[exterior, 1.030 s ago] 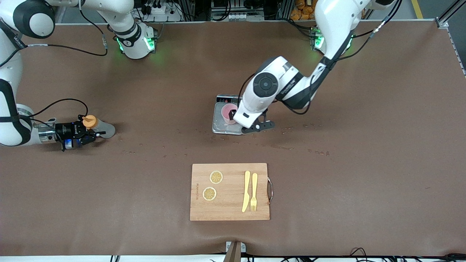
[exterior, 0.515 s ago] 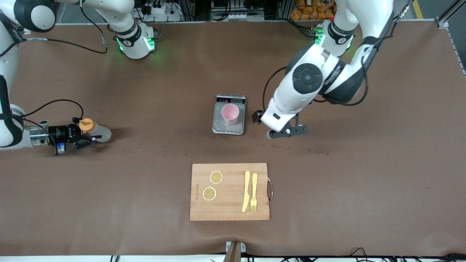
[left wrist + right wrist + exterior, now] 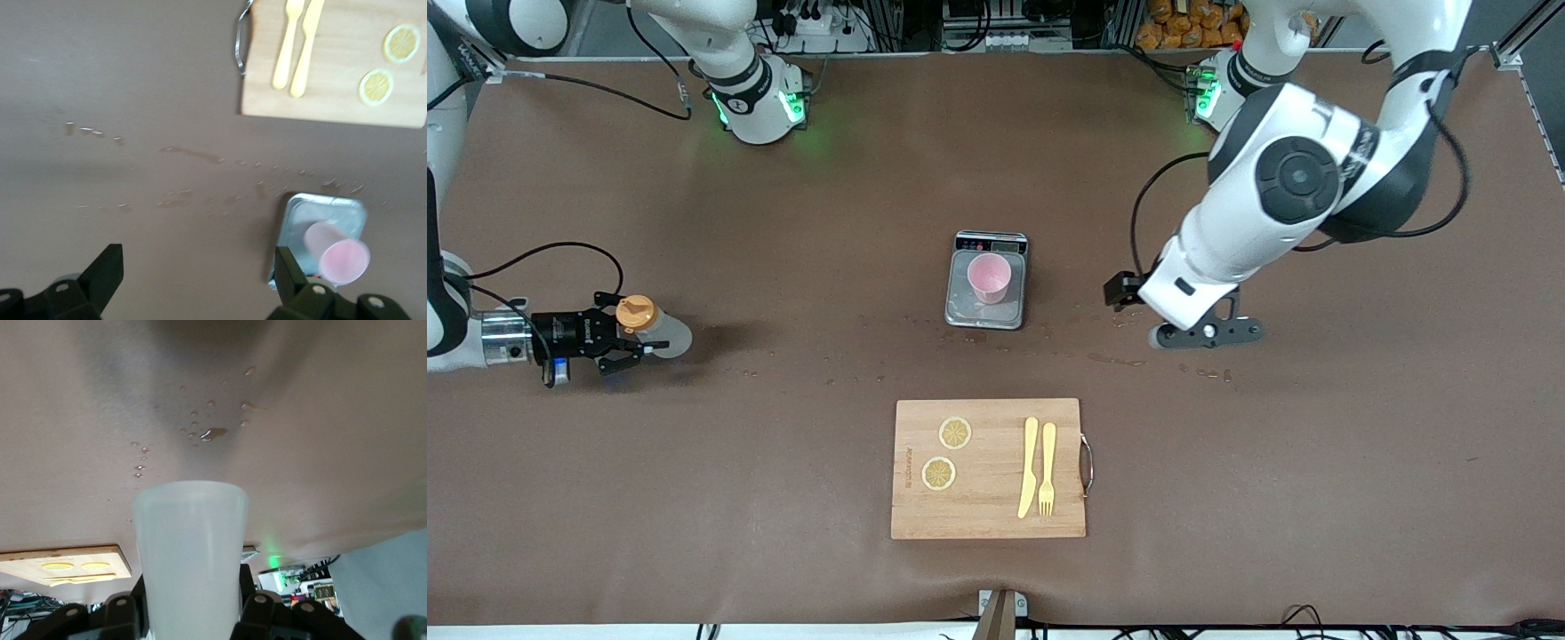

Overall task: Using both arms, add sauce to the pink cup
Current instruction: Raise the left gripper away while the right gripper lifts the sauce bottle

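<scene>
Sitting upright on the steel plate of a small kitchen scale (image 3: 987, 289), mid-tabletop, is the pink cup (image 3: 989, 276), mouth up and nothing touching it. The scale's dark display end points toward the robots' bases. Nearer the front camera lies a wooden cutting board (image 3: 989, 524) carrying two lemon slices (image 3: 947, 453), a yellow plastic knife (image 3: 1029, 466) and a yellow plastic fork (image 3: 1047, 468) side by side, its metal handle on the left arm's end. Small droplets (image 3: 1112, 358) streak the tabletop (image 3: 1316, 444) between scale and board.

Over at the right arm's end, the right claw (image 3: 614, 336) is clamped sideways on the sauce bottle (image 3: 654, 324), orange cap up, the pale body filling the right wrist view between the fingers (image 3: 257, 613). It is held well up over bare brown surface, well apart from the cup.

The left claw (image 3: 1205, 332) hangs spread wide and empty over bare tabletop beside the scale, toward the left arm's end; its wrist view shows both fingertips (image 3: 103, 273) far apart with only droplets between them, and the cup just off one tip.

Wide bare stretches run from the bottle to the scale; the board stays clear of that line, nearer the camera's edge.
</scene>
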Available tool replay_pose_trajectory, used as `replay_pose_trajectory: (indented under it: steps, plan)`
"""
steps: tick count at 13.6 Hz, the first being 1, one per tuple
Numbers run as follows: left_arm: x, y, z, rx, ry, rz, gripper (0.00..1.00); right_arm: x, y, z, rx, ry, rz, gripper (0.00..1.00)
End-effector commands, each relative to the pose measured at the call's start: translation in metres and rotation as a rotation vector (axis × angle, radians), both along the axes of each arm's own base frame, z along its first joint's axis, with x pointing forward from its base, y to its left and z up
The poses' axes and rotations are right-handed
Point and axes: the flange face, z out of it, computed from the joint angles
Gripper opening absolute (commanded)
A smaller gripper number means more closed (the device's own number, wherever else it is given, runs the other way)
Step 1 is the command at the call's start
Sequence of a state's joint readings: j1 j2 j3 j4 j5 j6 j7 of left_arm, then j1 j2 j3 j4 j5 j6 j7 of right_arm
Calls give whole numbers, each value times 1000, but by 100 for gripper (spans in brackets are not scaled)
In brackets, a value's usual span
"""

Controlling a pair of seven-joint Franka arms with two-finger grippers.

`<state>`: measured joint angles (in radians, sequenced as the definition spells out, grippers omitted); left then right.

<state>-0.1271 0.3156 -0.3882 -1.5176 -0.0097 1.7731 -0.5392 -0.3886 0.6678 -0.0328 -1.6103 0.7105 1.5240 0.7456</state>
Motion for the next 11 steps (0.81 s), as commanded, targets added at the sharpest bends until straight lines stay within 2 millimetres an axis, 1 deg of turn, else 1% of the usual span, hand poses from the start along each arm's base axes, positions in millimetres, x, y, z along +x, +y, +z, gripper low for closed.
replay_pose_trajectory:
  steps: [1,2,4,5,6,8,9,10,11]
  plan:
    - [-9,37,28,63,-11,-46,100,10,38,42,-67,22,-12,52]
    - [-14,58,41,89,-15,-55,100,14,47,51,-93,28,-2,52]
    - [-20,102,57,107,-29,-80,100,22,67,75,-192,30,5,52]
    - [-23,119,65,109,-34,-94,100,25,81,86,-229,36,12,52]
    - [-26,136,72,111,-29,-115,100,28,93,92,-255,38,18,52]
    - [-26,176,87,104,-17,-165,100,30,104,100,-286,35,26,52]
    - [-28,197,96,93,-24,-172,100,32,115,104,-300,40,24,52]
    - [-30,212,102,89,-24,-173,100,34,127,110,-322,45,24,52]
    - [-32,218,104,91,-12,-171,100,35,138,116,-355,51,30,52]
